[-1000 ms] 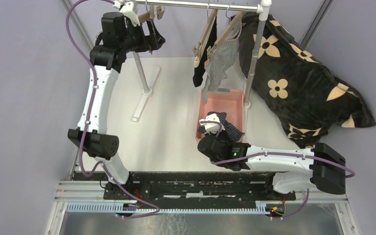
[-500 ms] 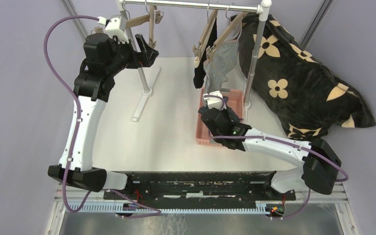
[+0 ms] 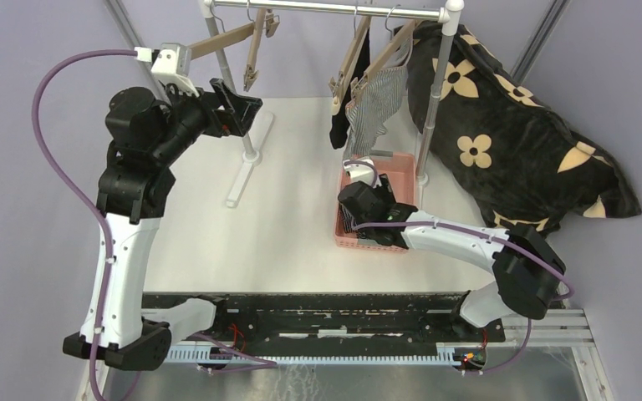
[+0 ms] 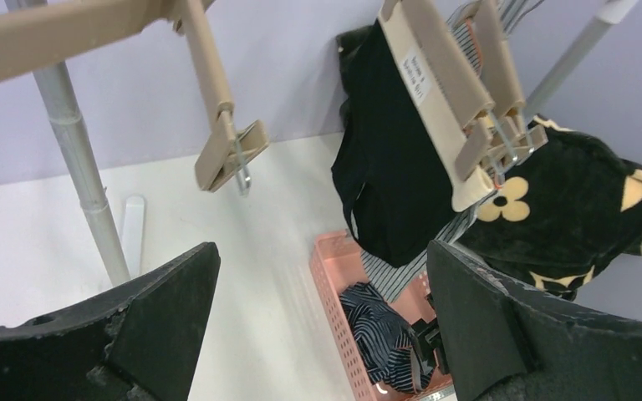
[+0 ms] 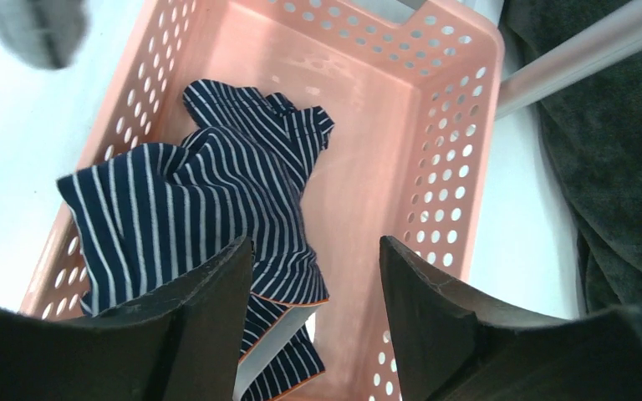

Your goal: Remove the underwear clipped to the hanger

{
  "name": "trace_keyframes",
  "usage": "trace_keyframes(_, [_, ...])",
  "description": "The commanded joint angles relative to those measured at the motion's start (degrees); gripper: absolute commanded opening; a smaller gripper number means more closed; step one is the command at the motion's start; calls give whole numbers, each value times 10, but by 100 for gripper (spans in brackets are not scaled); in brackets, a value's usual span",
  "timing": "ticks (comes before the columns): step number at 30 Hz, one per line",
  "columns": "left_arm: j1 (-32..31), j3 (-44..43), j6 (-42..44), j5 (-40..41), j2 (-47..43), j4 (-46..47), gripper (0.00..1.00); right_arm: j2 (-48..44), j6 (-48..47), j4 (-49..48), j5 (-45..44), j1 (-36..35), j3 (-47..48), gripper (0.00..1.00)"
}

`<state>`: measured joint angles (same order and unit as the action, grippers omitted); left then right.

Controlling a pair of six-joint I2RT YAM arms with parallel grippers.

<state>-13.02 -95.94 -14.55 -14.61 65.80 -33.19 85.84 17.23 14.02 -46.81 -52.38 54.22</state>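
Observation:
The navy striped underwear (image 5: 209,209) lies crumpled in the pink basket (image 5: 435,167), also seen in the left wrist view (image 4: 380,330). My right gripper (image 5: 316,251) hovers open just above it, over the basket (image 3: 359,190), holding nothing. A black pair (image 4: 393,167) and a grey-and-white striped pair (image 3: 378,104) hang clipped to beige hangers (image 4: 439,75) on the rail. My left gripper (image 4: 322,259) stands wide open and empty near the rack's left pole (image 3: 236,104), below a bare hanger clip (image 4: 230,154).
The rack's rail (image 3: 326,8) spans the back, with poles at left (image 3: 247,138) and right (image 3: 430,100) and a white foot (image 3: 247,163) on the table. A big black flower-print cushion (image 3: 510,134) leans at the right, behind the basket (image 3: 397,163).
My right gripper carried the navy pair forward over the basket, opened and let it drop in. My left arm drew back and leftward from the bare hanger, still open.

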Motion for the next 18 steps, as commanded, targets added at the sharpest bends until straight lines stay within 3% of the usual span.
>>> trace_keyframes(1, [-5, -29, -10, -35, -14, 29, 99, -43, 29, 20, -33, 9, 14, 64])
trace_keyframes(8, [-26, -73, -17, -108, 24, 27, 99, -130, 34, 35, -21, 9, -14, 55])
trace_keyframes(13, [-108, -151, 18, -44, 82, -1, 99, -214, 29, 39, -12, 9, -47, 52])
trace_keyframes(18, [-180, -336, 59, 31, 222, -106, 99, -275, 20, 62, -9, 9, -51, 50])
